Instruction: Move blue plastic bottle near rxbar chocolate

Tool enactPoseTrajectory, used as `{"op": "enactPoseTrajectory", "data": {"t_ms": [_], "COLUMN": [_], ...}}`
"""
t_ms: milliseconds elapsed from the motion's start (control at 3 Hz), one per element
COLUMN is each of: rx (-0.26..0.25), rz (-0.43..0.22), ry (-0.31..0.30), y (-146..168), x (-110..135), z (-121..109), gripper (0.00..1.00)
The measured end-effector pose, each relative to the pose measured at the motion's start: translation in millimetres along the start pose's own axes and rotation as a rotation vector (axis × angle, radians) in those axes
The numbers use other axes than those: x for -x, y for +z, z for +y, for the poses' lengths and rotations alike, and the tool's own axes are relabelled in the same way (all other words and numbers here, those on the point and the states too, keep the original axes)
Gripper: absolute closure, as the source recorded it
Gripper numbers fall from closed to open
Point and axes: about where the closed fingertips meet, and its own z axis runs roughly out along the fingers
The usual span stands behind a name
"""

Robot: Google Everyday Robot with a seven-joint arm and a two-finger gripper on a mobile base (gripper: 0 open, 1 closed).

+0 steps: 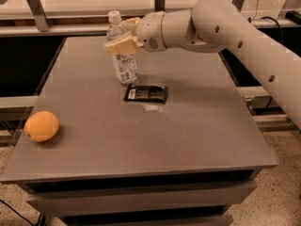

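A: Bottle (125, 77): where is it, and which step is judged to be in hand?
B: It is upright, with the claw (121, 35) letting go, at the far side of the tabletop (202, 126), just beyond the bar (146, 94). The release is judged under way. Whether the base touches cannot be told.
A: What is called for next?
B: A gentle finish to the release, with the bar left undisturbed.
A: Any writing?
B: Small print is seen on the label (126, 64), but none can be read.

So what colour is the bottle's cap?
White cap, camera view. The end effector releases the blue plastic bottle beside the rxbar chocolate.
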Motion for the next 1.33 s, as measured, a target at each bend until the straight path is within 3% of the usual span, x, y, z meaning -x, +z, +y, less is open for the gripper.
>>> {"op": "enactPoseTrajectory", "data": {"t_ms": [333, 667, 1000, 1333], "rx": [0.023, 0.024, 0.017, -0.029], "rz": [-0.028, -0.069, -0.087, -0.058], "ry": [0.025, 0.044, 0.040, 0.008], "y": [4.0, 9.2, 12.3, 5.3], "x": [-5.4, -7.7, -8.5, -8.9], "z": [3.8, 7.1, 8.1, 3.2], "gripper": [0.15, 0.00, 0.00, 0.00]}}
